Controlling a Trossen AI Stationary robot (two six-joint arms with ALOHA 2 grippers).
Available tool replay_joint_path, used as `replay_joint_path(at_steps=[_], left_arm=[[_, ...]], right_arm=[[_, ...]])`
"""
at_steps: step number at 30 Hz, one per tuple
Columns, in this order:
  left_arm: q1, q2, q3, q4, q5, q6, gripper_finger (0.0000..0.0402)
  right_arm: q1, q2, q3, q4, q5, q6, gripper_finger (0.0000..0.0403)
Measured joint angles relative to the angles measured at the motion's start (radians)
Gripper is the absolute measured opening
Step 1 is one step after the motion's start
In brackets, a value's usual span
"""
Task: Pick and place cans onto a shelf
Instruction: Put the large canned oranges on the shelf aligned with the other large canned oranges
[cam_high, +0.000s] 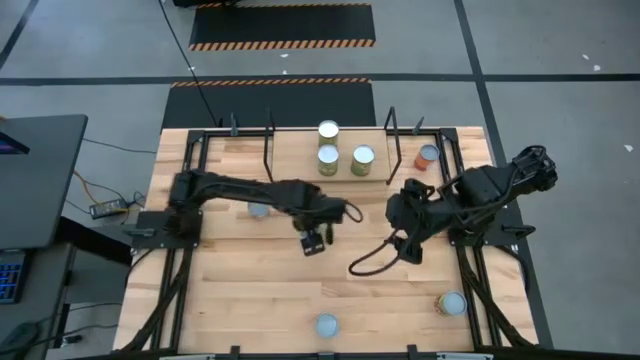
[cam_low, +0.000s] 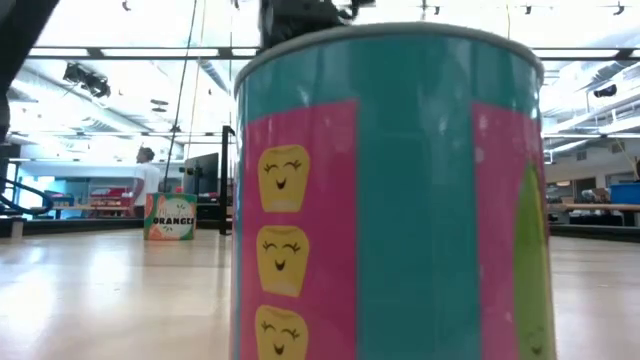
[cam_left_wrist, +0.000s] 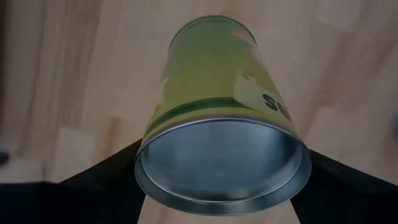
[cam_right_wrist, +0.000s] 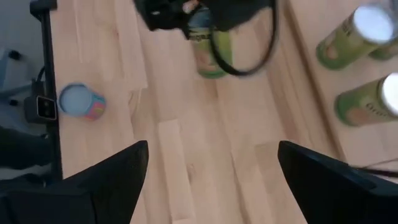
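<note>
The table (cam_high: 250, 290) is pale butcher-block wood in narrow planks, framed by black metal rails. At its far edge stands the low light-wood shelf (cam_high: 300, 160) with upright black wire frames at both ends.

The left gripper (cam_high: 315, 240) hangs over the middle of the table, its dark fingers (cam_left_wrist: 106, 180) clamped on either side of a yellow-green labelled tin can (cam_left_wrist: 224, 112). The can is clear of the wood, and its silvery recessed end faces the wrist camera. The right gripper (cam_high: 410, 245) sits just beside it to the right, fingers (cam_right_wrist: 118, 171) spread wide apart and holding nothing.

Eight cans show in the overhead view. Three silver-topped cans (cam_high: 328, 155) stand on the shelf, grouped close together, and a fourth, orange-red can (cam_high: 428, 155) stands beyond the right frame. One can (cam_high: 258, 210) is half hidden under the left arm, one teal-and-pink can (cam_high: 326, 325) stands at the near edge, and one can (cam_high: 451, 303) stands near right.
</note>
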Motion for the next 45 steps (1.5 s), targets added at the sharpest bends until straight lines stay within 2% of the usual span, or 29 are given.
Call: replay_joint_path(at_steps=[4, 10, 19, 28, 34, 45], left_arm=[[0.024, 0.094, 0.078, -0.074, -0.006, 0.101, 0.0315], [0.036, 0.139, 0.093, -0.128, -0.049, 0.171, 0.0315], [0.061, 0.145, 0.082, -0.085, -0.053, 0.172, 0.0321], [0.061, 0.142, 0.063, -0.036, -0.050, 0.148, 0.0344], [0.060, 0.144, 0.060, -0.031, -0.018, 0.114, 0.0352], [0.060, 0.128, 0.060, -0.060, -0.036, 0.005, 0.0353]], right_arm=[[0.016, -0.013, -0.012, -0.001, 0.000, 0.056, 0.0366], [0.003, -0.054, -0.012, -0.019, 0.032, 0.129, 0.0363], [-0.009, -0.055, -0.012, 0.046, 0.032, 0.101, 0.0363], [-0.020, -0.047, -0.012, 0.108, -0.046, 0.084, 0.0363], [-0.020, -0.047, -0.012, 0.135, -0.054, -0.020, 0.0363], [-0.020, -0.047, -0.012, 0.204, -0.053, -0.264, 0.0364]])
